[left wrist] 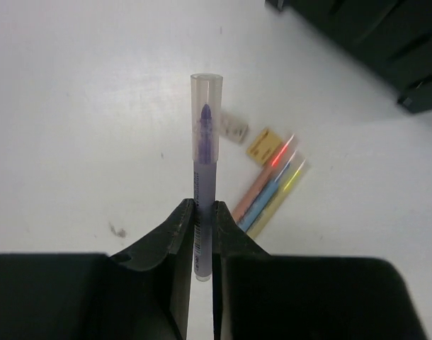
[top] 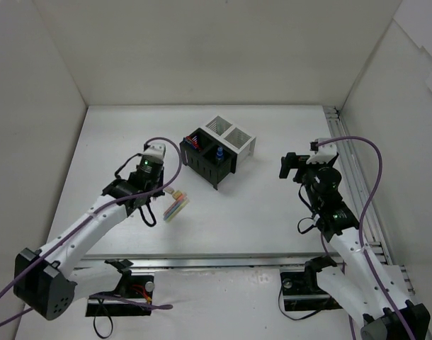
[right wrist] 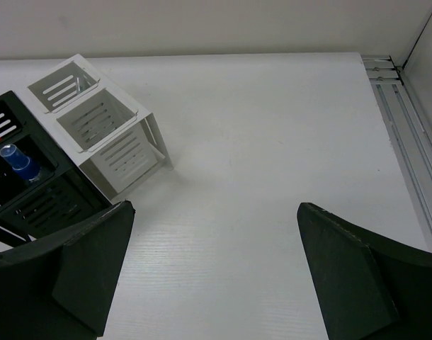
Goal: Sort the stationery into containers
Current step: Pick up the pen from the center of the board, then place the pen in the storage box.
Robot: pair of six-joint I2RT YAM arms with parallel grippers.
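Note:
My left gripper (left wrist: 203, 207) is shut on a purple marker (left wrist: 204, 163) with a clear cap, held above the table. Below it lie pink, blue and yellow markers (left wrist: 269, 195) side by side, with two eraser blocks (left wrist: 264, 145) beside them; the markers also show in the top view (top: 177, 208). The block of four bins (top: 218, 148) stands mid-table: two black bins (right wrist: 18, 191) hold a blue-capped bottle (right wrist: 15, 161) and red pens (top: 192, 142), and the two white bins (right wrist: 88, 117) look empty. My right gripper (right wrist: 216, 276) is open and empty to the right of the bins.
A metal rail (top: 350, 177) runs along the table's right edge. White walls enclose the table at the back and sides.

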